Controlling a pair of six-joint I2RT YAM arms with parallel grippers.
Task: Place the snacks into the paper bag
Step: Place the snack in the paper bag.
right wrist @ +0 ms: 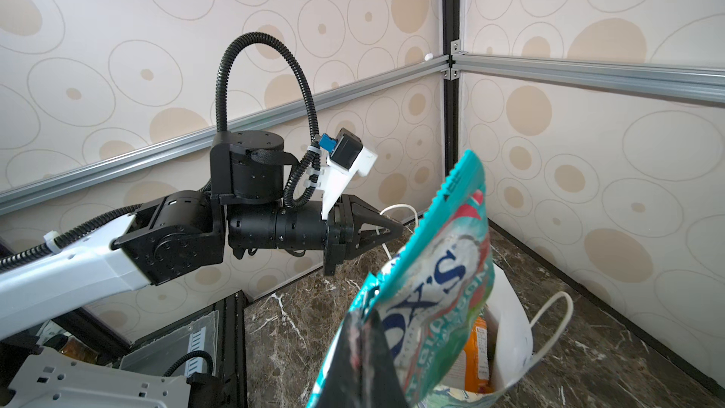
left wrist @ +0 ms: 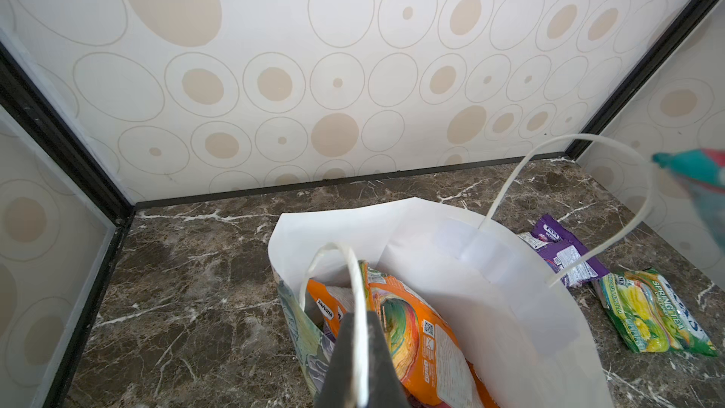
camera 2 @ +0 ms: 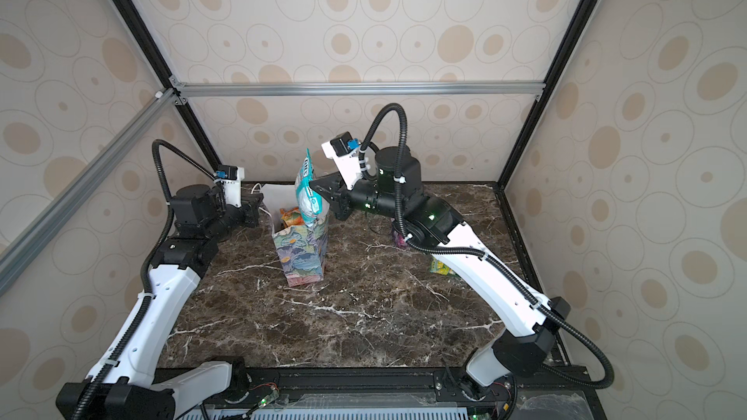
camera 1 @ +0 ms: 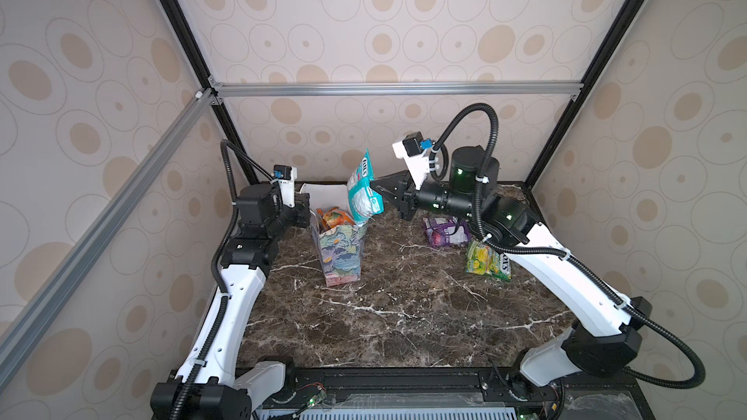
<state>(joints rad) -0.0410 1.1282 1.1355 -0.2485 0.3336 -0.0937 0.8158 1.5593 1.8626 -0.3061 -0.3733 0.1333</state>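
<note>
Right end effector (right wrist: 363, 331) clamps one teal packet (right wrist: 443, 268), left end effector (left wrist: 359, 331) one bag handle (left wrist: 335, 246); two packets (camera 1: 446, 232) (camera 1: 487, 262) outside.

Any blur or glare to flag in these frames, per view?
Left wrist view: teal packet at the edge smeared, left claw on the handle soft, bag sharp. Right wrist view: right claw and the packet's gripped end out of focus, walls sharp. Both top views: even light, no hard shadows on the table.

Left claw (right wrist: 397, 228) pinched shut, right claw (camera 1: 376, 187) clamped shut, facing each other
</note>
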